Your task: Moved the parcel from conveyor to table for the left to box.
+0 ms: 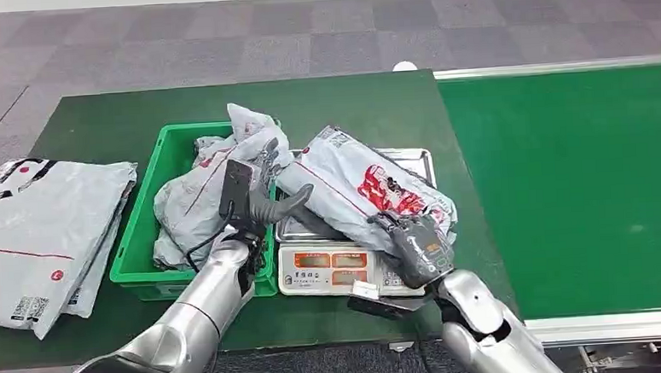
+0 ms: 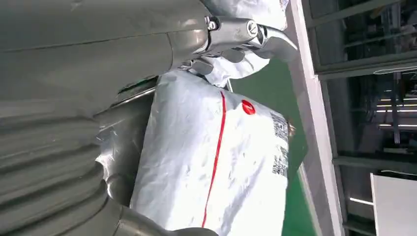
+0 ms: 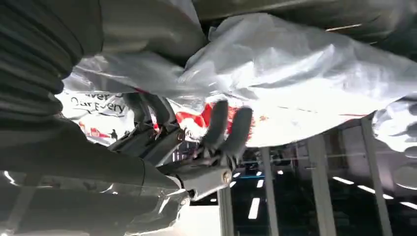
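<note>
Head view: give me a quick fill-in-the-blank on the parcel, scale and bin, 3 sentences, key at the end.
1. The parcel on the scale is held by the robot's ____ hand.
2. The bin holding bagged parcels is ____ in colour.
3. The conveyor lies on the robot's ____ side of the table.

Missing words: right; green; right

Evenly bright — right wrist view blurred.
</note>
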Available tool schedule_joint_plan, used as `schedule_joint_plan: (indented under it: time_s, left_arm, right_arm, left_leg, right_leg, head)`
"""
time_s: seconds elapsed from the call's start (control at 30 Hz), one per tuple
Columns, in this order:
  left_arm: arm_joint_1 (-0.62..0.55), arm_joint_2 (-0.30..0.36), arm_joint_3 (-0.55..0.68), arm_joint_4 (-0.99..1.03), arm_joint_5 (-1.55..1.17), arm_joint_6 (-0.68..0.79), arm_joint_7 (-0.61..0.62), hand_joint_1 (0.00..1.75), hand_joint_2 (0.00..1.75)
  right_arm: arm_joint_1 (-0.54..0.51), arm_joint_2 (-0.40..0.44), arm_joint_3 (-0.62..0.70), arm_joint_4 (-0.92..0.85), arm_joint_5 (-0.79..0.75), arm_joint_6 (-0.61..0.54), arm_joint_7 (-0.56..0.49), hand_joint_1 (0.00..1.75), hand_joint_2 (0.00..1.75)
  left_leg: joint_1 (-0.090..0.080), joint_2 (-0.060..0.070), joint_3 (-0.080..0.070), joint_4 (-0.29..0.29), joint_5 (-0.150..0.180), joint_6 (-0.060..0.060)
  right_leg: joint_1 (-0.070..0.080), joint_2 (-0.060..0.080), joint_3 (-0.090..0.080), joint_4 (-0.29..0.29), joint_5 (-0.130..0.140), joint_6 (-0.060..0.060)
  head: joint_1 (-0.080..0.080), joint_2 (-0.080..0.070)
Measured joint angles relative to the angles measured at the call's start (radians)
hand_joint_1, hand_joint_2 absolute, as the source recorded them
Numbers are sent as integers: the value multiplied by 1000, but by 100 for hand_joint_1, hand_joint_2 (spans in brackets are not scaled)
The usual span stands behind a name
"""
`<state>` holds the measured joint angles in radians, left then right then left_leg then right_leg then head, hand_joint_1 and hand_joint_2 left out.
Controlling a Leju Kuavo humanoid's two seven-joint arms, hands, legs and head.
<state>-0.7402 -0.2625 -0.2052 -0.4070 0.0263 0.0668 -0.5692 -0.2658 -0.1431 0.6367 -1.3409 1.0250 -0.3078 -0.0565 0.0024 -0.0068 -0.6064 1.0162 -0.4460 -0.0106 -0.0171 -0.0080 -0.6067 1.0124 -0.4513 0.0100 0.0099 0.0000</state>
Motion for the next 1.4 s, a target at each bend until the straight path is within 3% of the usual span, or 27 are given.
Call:
schedule_joint_plan:
  time_s: [0.17,0.47,0.83,1.0,1.4]
  left_arm:
    - [0,1,0,0,0,-1,-6,0,175]
    - [1,-10,0,0,-20,-6,-13,0,175]
    - [0,-37,-11,0,-62,0,-45,0,175]
    - [0,-44,-21,0,-67,1,-50,0,175]
    - [-4,-67,-66,0,-95,-23,-55,0,175]
  right_arm:
    - [-16,5,-46,24,-131,27,-40,0,175]
    - [-226,34,-172,332,-525,216,-269,0,175]
    - [-380,72,-265,606,-810,426,-416,0,175]
    - [-404,85,-283,654,-834,450,-421,0,175]
    - [-398,86,-346,724,-1069,742,-566,0,175]
  left_leg:
    - [0,0,0,0,0,0]
    - [0,0,0,1,3,0]
    - [0,0,0,1,3,0]
    - [0,0,0,1,3,0]
    - [0,0,0,1,3,0]
  right_leg:
    - [0,0,0,0,0,0]
    - [0,0,0,0,3,1]
    - [0,1,0,0,3,1]
    - [0,1,0,0,3,1]
    - [0,1,0,0,3,1]
  head:
    - [0,0]
    - [0,0]
    - [0,0]
    - [0,0]
    - [0,0]
